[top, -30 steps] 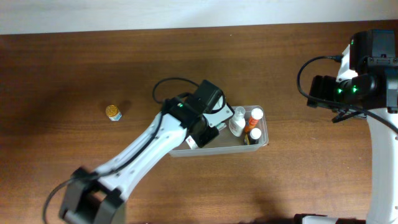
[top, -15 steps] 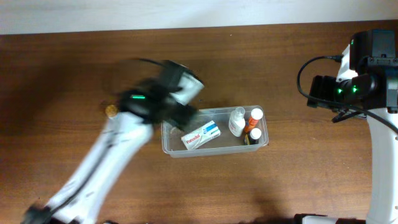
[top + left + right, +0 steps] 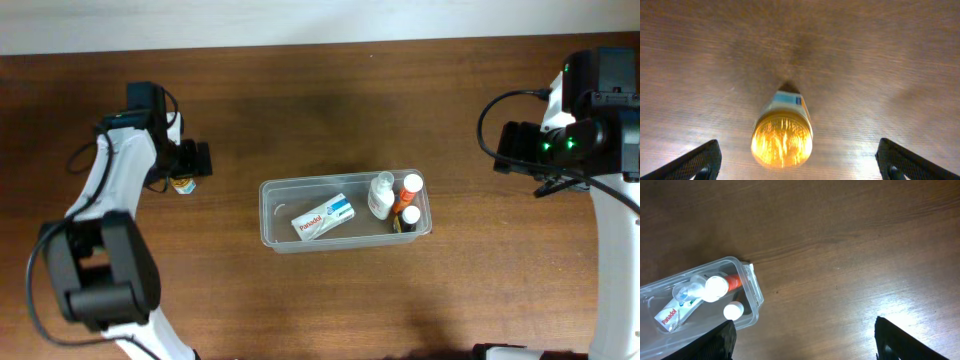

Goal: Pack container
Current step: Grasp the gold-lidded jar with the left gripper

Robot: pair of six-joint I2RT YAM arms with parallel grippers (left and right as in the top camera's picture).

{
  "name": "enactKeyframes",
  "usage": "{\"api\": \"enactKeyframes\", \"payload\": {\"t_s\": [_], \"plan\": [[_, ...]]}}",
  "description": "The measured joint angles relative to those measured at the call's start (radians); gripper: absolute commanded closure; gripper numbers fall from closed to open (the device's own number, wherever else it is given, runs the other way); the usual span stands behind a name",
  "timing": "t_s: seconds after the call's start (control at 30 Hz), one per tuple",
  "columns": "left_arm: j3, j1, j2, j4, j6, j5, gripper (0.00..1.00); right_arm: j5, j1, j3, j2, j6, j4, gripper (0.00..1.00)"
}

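Container (image 3: 275, 222) sat mid-table, holding a box (image 3: 323, 217) and bottles (image 3: 381, 195) at its right end. Left gripper (image 3: 798, 149) stood spread wide about a jar (image 3: 783, 131) at far left, apparently not touching it. Right gripper (image 3: 802, 341) hung spread wide over the table (image 3: 840, 255), right of the container.

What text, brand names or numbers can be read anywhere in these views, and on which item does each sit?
"Panadol": on the white and blue box lying in the container, legible in the overhead and right wrist views.
Label of the gold-lidded jar on the table: blue and white, no legible text.
Labels of the bottles in the container: too small to read.
No other text shows.
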State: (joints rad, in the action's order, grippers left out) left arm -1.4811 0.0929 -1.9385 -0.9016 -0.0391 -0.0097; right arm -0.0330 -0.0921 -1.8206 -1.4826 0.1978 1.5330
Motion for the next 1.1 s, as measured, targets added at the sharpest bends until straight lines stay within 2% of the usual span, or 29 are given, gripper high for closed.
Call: {"api": "enactKeyframes", "payload": {"t_s": [0.13,0.37,0.43,0.6,0.77,0.9,1.1], "plan": [[0.000,0.005,-0.101,0.060,-0.008,0.007,0.01,0.000,0.000,0.000,0.000,0.000,0.000,0.20],[0.000,0.006,-0.135,0.111,-0.011,0.010,0.05,0.000,0.000,0.000,0.000,0.000,0.000,0.20],[0.000,0.007,-0.146,0.114,-0.011,0.010,0.11,0.000,0.000,0.000,0.000,0.000,0.000,0.20],[-0.001,0.009,-0.177,0.110,-0.010,-0.006,0.37,0.000,0.000,0.000,-0.001,0.000,0.000,0.20],[-0.001,0.011,-0.177,0.096,-0.013,-0.007,0.56,0.000,0.000,0.000,-0.001,0.000,0.000,0.20],[-0.002,0.010,-0.177,0.076,-0.014,-0.008,0.63,0.000,0.000,0.000,-0.001,0.000,0.000,0.20],[-0.003,0.007,-0.164,0.011,-0.014,0.018,0.64,0.000,0.000,0.000,-0.001,0.001,0.000,0.20]]}}
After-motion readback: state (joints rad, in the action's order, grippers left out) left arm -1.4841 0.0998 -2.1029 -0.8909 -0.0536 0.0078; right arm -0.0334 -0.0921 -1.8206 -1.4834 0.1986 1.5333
